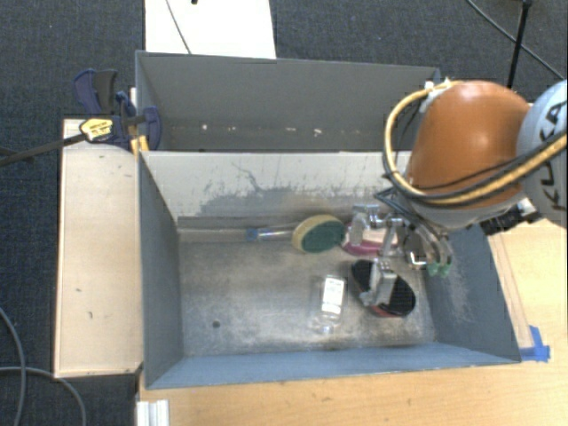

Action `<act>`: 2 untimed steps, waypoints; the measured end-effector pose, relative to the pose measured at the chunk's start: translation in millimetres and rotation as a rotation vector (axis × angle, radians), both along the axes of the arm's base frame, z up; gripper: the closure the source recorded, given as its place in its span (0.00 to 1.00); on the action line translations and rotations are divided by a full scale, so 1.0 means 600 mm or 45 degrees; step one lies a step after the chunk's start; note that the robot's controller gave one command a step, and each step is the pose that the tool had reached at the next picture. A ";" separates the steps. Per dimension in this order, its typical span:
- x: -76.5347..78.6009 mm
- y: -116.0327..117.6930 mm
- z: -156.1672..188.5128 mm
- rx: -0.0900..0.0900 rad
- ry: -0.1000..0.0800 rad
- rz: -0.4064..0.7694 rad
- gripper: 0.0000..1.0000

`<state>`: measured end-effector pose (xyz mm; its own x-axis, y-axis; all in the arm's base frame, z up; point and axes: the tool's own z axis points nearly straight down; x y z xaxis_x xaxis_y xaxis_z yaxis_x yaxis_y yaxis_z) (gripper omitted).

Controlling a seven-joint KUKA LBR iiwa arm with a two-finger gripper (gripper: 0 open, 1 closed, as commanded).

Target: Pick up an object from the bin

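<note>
You cannot tell how wide the jaws stand. The black object point(397, 298) lies directly under them. The pink item point(359, 248) just beside them could snag, spoiling your grasp.

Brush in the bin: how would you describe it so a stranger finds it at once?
In the grey bin, look along the foot of the far wall, left of the gripper. The brush lies there, thin handle pointing left. Its round green, cream-rimmed head sets it apart from the clear packet nearer the front.
</note>
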<state>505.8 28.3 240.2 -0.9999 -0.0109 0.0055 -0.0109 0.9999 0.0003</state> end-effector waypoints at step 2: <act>0.019 -0.145 -0.047 0.000 -0.004 0.413 0.00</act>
